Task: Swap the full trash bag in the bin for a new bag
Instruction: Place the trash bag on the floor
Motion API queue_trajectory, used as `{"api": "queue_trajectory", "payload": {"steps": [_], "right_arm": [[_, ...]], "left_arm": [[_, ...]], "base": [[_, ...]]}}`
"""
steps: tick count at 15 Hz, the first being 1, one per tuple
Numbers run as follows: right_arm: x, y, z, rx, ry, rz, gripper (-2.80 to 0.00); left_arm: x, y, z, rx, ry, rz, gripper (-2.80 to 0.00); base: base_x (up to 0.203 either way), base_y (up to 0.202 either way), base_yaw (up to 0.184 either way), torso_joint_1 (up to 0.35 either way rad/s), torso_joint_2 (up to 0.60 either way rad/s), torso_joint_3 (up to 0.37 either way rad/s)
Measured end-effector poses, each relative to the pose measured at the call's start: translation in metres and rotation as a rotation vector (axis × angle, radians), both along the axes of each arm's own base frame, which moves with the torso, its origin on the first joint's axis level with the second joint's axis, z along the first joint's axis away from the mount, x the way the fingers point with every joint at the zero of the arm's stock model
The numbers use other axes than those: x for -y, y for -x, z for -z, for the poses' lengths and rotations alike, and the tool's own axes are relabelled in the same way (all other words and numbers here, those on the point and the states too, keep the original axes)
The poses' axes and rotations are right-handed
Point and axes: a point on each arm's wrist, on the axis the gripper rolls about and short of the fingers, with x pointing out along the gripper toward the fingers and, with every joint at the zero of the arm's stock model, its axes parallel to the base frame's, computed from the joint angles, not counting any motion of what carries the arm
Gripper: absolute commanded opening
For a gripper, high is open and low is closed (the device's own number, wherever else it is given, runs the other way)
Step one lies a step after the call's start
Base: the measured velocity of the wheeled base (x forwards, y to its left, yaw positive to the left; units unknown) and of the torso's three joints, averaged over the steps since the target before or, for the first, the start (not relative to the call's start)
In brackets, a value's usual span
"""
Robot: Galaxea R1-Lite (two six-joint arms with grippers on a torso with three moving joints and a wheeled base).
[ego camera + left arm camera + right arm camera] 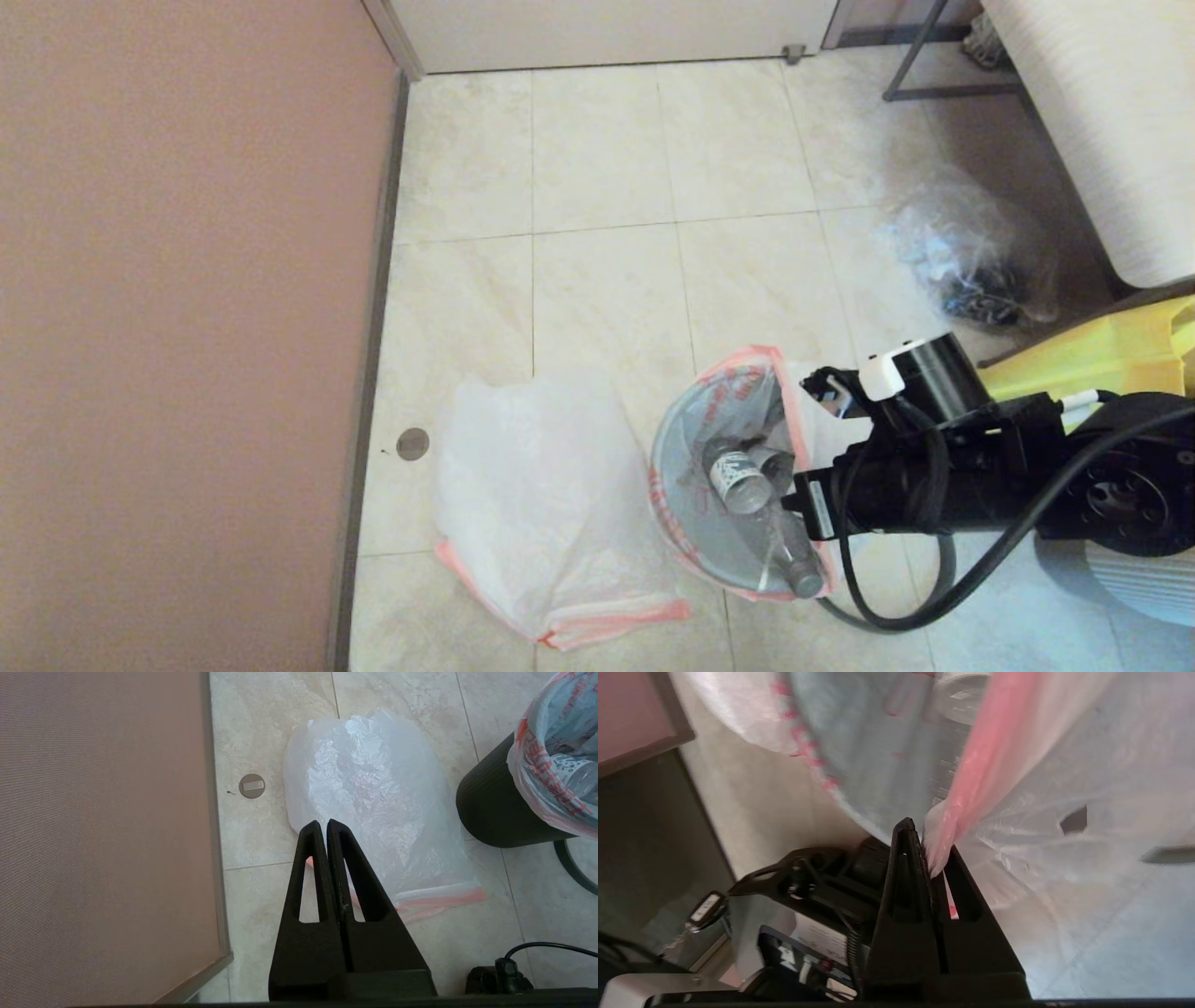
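Two bags with pink-orange hems show on the floor [607, 280], and only the first step of the task seems to be in hand. At the far left runs a brown wall [177, 327], and a small round metal disc [413, 444] sits in the tile just beside it. Next to the disc the new bag [541, 504] lies flat and not opened, its hem toward the robot. The left tool [324, 828] hangs above this bag with its two fingers pressed together and nothing between them; it looks idle. Further right stands the bin [495, 812], just beside the new bag but not touching it. The full trash bag [738, 476] is inside the bin, its mouth wide open, and clear bottles [747, 481] show in it. The right tool [927, 856] is clamped on the hem of this bag at the right side of the bin. Beyond, near a yellow bag [1102, 350], lies a clear bag with dark scraps [976, 257].

I judge that the full bag must yet be lifted out and put aside; then the new one must be opened and fitted in.
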Motion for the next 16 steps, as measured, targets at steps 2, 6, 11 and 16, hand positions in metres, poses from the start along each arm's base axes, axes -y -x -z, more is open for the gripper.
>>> {"api": "queue_trajectory", "payload": {"steps": [2,6,11,16], "right_arm": [[-0.006,-0.004,-0.002,-0.01,-0.037,-0.034,-2.8],[-0.01,-0.001,-0.021,-0.039,-0.192,-0.118,-2.8],[-0.005,0.01,-0.048,-0.006,-0.293,-0.167,-2.8],[0.002,0.027,-0.073,0.051,-0.355,-0.221,-2.8]], "left_arm": [[0.0,0.0,0.0,0.0,0.0,0.0,-2.8],[0.0,0.0,0.0,0.0,0.0,0.0,-2.8],[0.0,0.0,0.0,0.0,0.0,0.0,-2.8],[0.0,0.0,0.0,0.0,0.0,0.0,-2.8]], "base": [[0.0,0.0,0.0,0.0,0.0,0.0],[0.0,0.0,0.0,0.0,0.0,0.0],[0.0,0.0,0.0,0.0,0.0,0.0],[0.0,0.0,0.0,0.0,0.0,0.0]]}}
